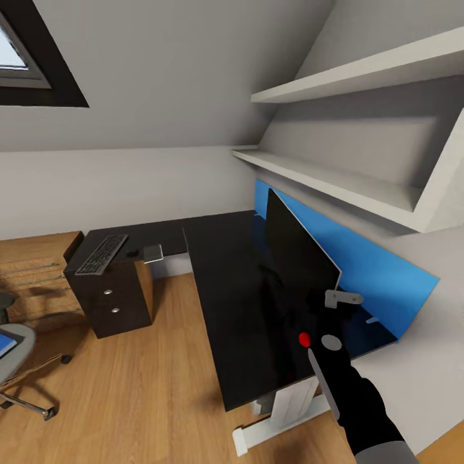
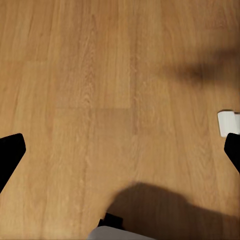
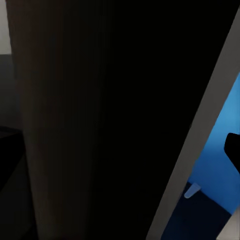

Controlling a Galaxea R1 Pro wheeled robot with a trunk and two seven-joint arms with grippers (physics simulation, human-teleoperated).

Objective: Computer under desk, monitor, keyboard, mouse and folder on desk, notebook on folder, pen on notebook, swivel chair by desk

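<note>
Monitor (image 1: 298, 258) stands on counter (image 1: 225, 303), right side near blue back panel (image 1: 380, 270); wide, thin, stiff, likely top-heavy and fragile, best held by its near lower edge. Right pincer (image 1: 322, 322) reaches forward at that edge by the red dot (image 1: 304, 339); closure can't tell. Left pincer (image 2: 120, 150) spread over floor (image 2: 100, 75). Keyboard (image 1: 101, 254) on far left wing.
</note>
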